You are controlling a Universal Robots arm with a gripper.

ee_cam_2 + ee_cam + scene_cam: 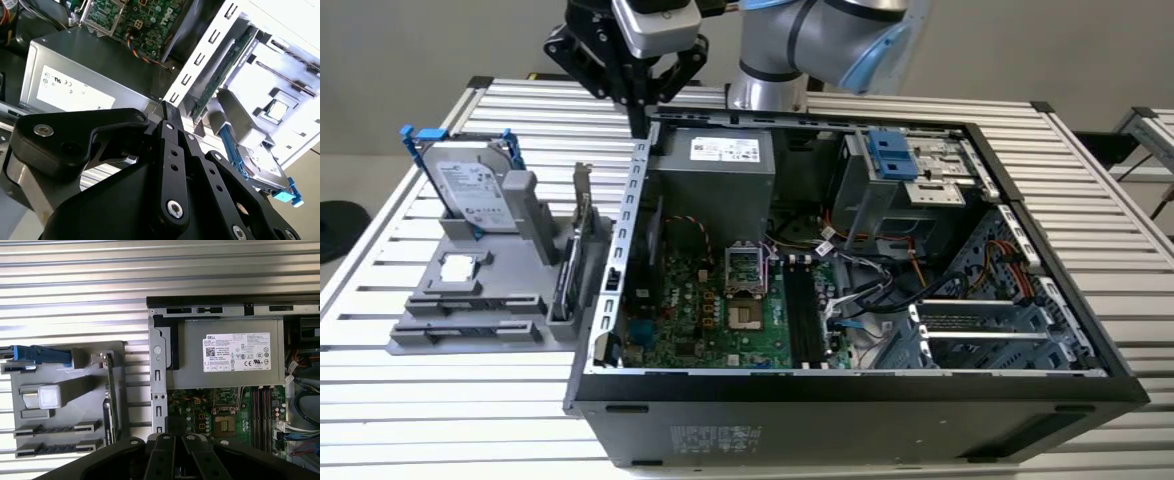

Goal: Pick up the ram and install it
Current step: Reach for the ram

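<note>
hand [638, 120]: black, pressed together, empty | over grey metal case wall [630, 210] | risk: may strike wall if lowered; thin dark ram stick [563, 285] ungripped

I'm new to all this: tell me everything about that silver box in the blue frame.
The hard drive is a flat silver box with a white label, held in a blue plastic frame. It stands on edge, leaning, in the grey holder beside the open computer case. The gripper is apart from it.
</note>
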